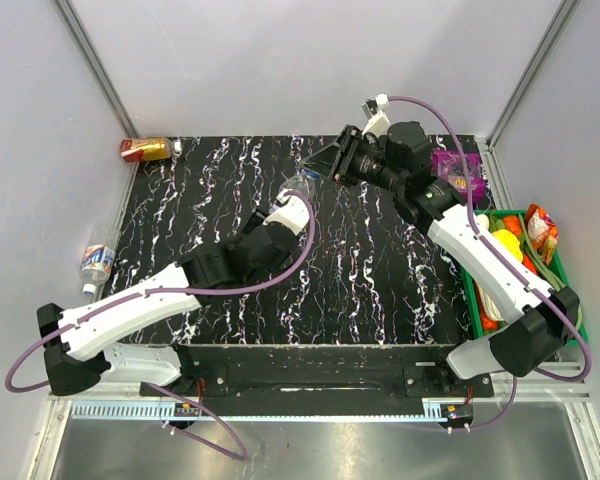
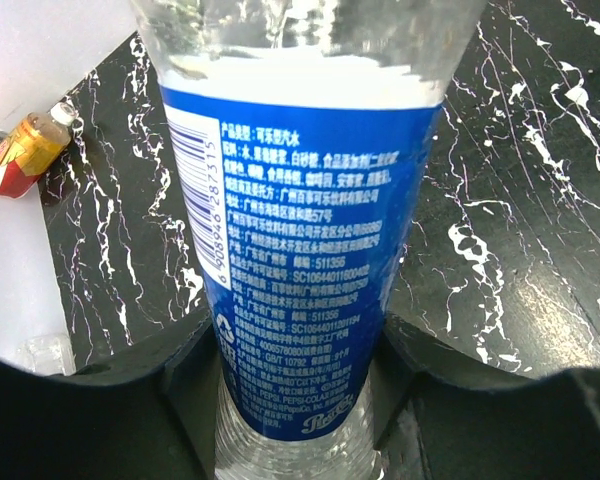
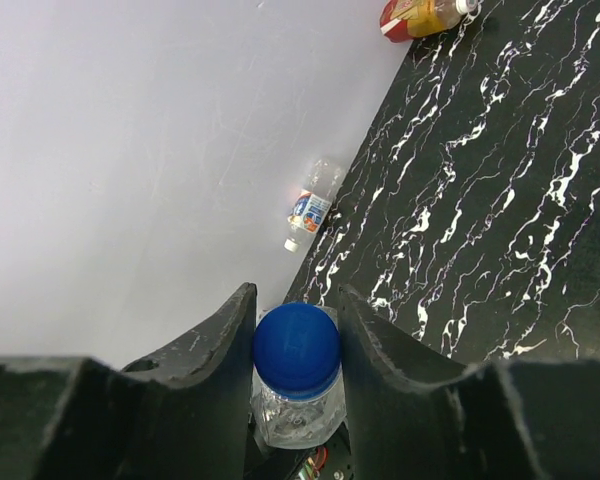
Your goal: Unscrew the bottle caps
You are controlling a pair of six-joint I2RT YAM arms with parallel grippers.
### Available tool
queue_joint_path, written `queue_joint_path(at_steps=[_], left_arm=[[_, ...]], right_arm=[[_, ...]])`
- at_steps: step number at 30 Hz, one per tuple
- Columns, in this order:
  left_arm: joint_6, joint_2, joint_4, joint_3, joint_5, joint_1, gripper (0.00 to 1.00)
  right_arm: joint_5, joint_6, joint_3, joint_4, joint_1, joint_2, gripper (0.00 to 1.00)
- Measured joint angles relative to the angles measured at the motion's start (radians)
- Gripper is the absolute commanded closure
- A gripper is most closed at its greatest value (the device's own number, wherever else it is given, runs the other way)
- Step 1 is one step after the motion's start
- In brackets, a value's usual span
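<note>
The Pepsi bottle (image 2: 300, 250), clear with a blue label, is held above the mat between both grippers; it also shows in the top view (image 1: 302, 183). My left gripper (image 2: 300, 400) is shut on its body, low on the label. My right gripper (image 3: 297, 330) is shut on its dark blue cap (image 3: 297, 347), one finger on each side. In the top view the left gripper (image 1: 292, 200) and the right gripper (image 1: 323, 163) meet at the bottle. The second bottle (image 1: 97, 262), with a white, blue and red label and a white cap (image 3: 291, 243), lies off the mat's left edge.
A red-and-gold bottle (image 1: 145, 149) lies at the far left corner of the black marbled mat (image 1: 360, 290). A green basket (image 1: 563, 262) with colourful items stands at the right edge. A purple packet (image 1: 458, 170) lies at the far right. Walls close in the back and sides.
</note>
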Motion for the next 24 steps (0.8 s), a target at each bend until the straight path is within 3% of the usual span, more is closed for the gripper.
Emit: queue_joint_path(at_steps=[4, 14, 16, 20, 24], left_arm=[[-0.002, 0.004, -0.002, 0.003, -0.010, -0.003, 0.86], [-0.002, 0.006, -0.006, 0.004, -0.011, -0.005, 0.86], [-0.002, 0.006, -0.006, 0.004, -0.011, -0.005, 0.86], [-0.009, 0.008, -0.007, 0.004, -0.012, -0.005, 0.86], [-0.023, 0.008, -0.005, 0.004, -0.012, -0.010, 0.86]], right_arm=[[0.002, 0.001, -0.002, 0.000, -0.002, 0.000, 0.68], [0.001, 0.022, -0.013, 0.022, -0.003, -0.002, 0.48], [0.001, 0.028, -0.013, 0.025, -0.003, -0.004, 0.47], [0.003, 0.032, -0.020, 0.038, -0.003, -0.013, 0.63], [0.012, 0.028, -0.043, 0.042, -0.006, -0.028, 0.98]])
